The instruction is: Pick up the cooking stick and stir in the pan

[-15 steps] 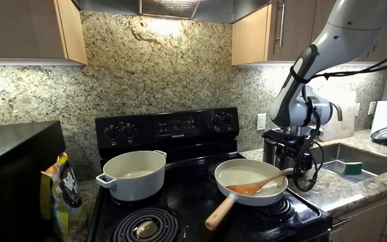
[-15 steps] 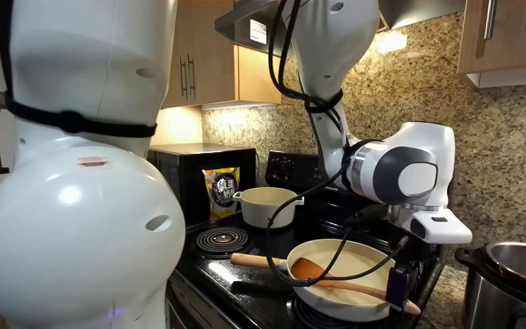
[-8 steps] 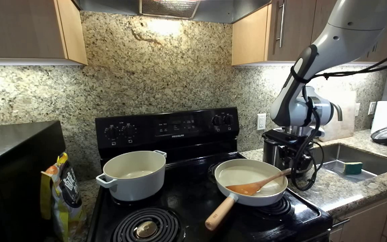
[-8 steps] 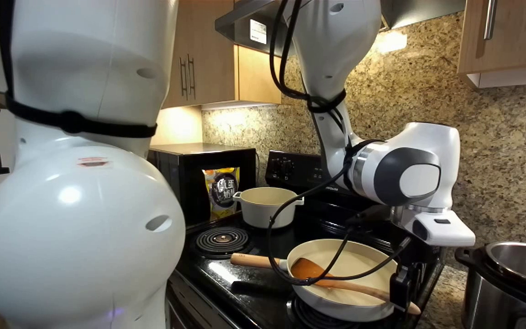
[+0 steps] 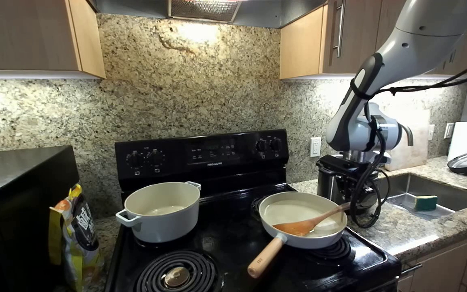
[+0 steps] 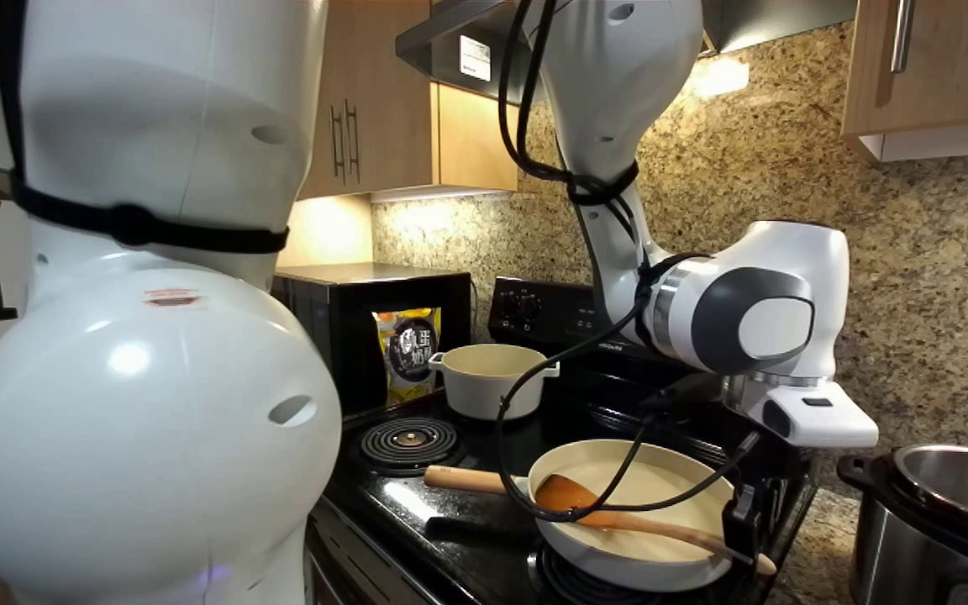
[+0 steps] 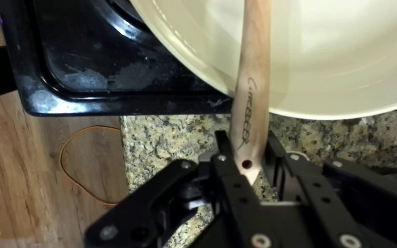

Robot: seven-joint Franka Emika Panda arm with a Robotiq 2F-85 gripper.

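Observation:
The cooking stick (image 5: 296,228) lies slantwise in the white pan (image 5: 284,207), its orange-brown blade down inside near the pan's pale wooden handle (image 5: 268,257). Its paler grip end crosses the rim and sticks out over the counter side. In the wrist view my gripper (image 7: 247,136) is shut on that end of the stick (image 7: 252,86), a black finger on each side, close to the hanging hole. In an exterior view the gripper is dark and partly hidden by cables, beside the pan's edge (image 6: 660,576); the blade (image 6: 560,494) still rests inside.
A white two-handled pot (image 5: 164,225) stands behind on the stove, left of the pan in an exterior view. A shiny steel pot (image 6: 896,538) is close beside the gripper. A black cable loop (image 6: 497,437) hangs over the pan. The sink (image 5: 460,194) holds a sponge (image 5: 425,203).
The fingers have closed on the stick's grip end. The wrist has shifted slightly. Stick and pan have hardly moved.

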